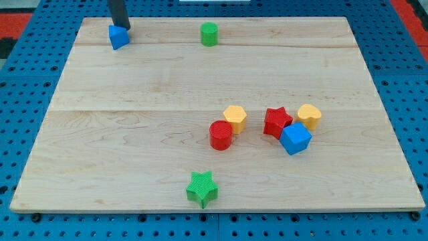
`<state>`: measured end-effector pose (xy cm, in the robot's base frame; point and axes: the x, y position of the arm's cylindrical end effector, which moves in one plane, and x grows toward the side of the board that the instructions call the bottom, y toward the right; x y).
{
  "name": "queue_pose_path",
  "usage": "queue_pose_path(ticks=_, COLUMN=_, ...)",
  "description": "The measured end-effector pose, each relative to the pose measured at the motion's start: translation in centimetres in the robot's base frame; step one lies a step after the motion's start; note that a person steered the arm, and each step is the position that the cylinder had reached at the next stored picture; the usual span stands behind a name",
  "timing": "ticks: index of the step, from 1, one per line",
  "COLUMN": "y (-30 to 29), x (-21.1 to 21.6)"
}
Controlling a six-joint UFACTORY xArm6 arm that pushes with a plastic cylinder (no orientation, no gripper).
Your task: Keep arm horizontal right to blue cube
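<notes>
Upper left of the frame: the dark rod descends from the top edge, and my tip meets the board at the upper edge of a small blue block, apparently touching it. This block's shape is not clear; it reads as a wedge or a small prism. There is no hand or jaw on this arm, only the rod, so nothing is grasped or clenched.

Upper centre: a green cylinder stands upright near the board's top edge, well apart from the small blue block and from everything else.

Lower centre: a green star lies alone near the bottom edge of the wooden board.

Centre, slightly right: a red cylinder stands upright, with a yellow hexagonal block just beside it at its upper right, touching or nearly so.

Right of centre: a red star sits close against the blue cube, which lies at the star's lower right and appears to touch it. A second yellow block, rounded in outline, sits just above the blue cube and beside the star's right point.

The blue cube is in the right-centre cluster, far from my tip, which is at the opposite, upper-left corner of the board.

Surround: a blue perforated surface borders the board on all sides.
</notes>
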<state>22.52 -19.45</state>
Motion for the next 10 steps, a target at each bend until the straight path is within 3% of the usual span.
queue_pose_path(ticks=2, y=1.5, x=-2.5)
queue_pose_path(ticks=5, y=3.4, x=-1.7)
queue_pose_path(ticks=6, y=9.4, x=2.1)
queue_pose_path(ticks=8, y=12.3, x=11.3)
queue_pose_path(ticks=9, y=18.0, x=15.6)
queue_pose_path(ticks=10, y=27.9, x=15.5)
